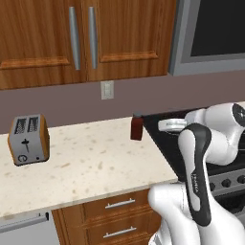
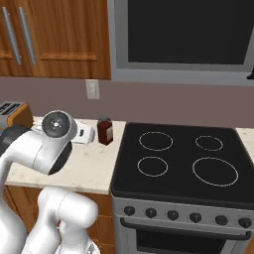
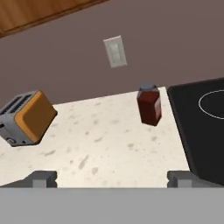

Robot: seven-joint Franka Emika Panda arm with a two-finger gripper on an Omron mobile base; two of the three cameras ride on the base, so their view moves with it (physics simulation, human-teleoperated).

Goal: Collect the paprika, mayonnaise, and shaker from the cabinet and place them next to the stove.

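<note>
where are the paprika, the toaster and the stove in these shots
paprika (image 3: 149, 109), hand view, on the dark red body below the cap
toaster (image 1: 29, 139), left base view, on its grey front face
stove (image 2: 178, 163), right base view, on bare black glass between the burner rings

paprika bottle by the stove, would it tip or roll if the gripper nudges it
The paprika stands upright on the counter, taller than wide, so a high nudge would probably tip it. Its squarish sides suggest it would slide rather than roll. It looks rigid, likely an easy grip for the open gripper.

Dark red paprika (image 3: 149, 105) stands upright on counter beside black stove (image 2: 188, 163).
</note>
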